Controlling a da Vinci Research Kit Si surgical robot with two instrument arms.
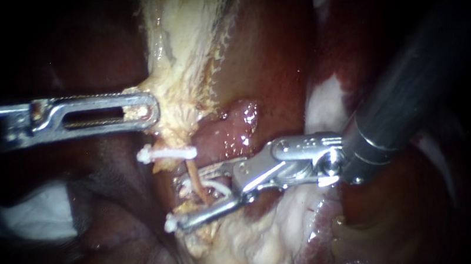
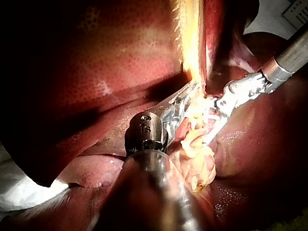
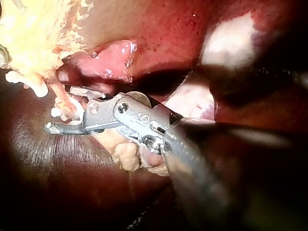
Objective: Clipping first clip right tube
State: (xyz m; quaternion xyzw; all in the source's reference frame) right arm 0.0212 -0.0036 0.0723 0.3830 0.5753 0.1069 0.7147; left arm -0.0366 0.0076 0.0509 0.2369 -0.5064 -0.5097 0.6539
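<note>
Right instrument (image 1: 196, 198) holds open jaws astride the thin tan tube (image 1: 195, 175), white clip (image 1: 218, 187) not yet closed; left instrument (image 1: 147, 109) jaws clench pale yellow tissue (image 1: 180, 85).

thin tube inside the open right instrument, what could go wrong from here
1. The thin tube looks stretched and slender where it crosses the open right instrument. Closing off-centre might catch only part of it.
2. A white clip already sits close by, so the right instrument could knock it.
3. The left instrument holds the pale tissue taut, and a harder pull might tear the tube.
</note>
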